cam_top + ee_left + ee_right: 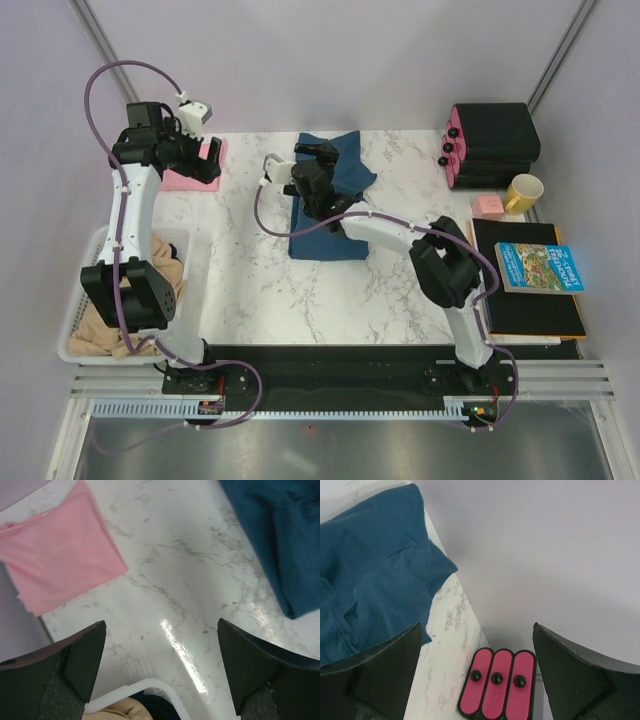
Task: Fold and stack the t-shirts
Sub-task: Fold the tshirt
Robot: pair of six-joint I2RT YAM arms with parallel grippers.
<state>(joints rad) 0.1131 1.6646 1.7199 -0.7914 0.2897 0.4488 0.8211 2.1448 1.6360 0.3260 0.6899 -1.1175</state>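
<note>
Both hands stand wide and hold nothing: the left hand hangs over bare surface between the pink t-shirt and the basket, and the right hand sits above the far part of the teal t-shirt. The pink t-shirt lies folded flat at the far left corner, close to the surface's edge. The teal one lies mid-surface, bunched and uneven, with one flap jutting toward the far edge. Hazards noted: a pinch taking only the top layer of the teal cloth would likely open the fold when lifted. The right forearm crosses above that shirt and could drag it. A careless slide of the pink shirt could push it against the wall. With both arms converging to stack, contact between them is possible.
</note>
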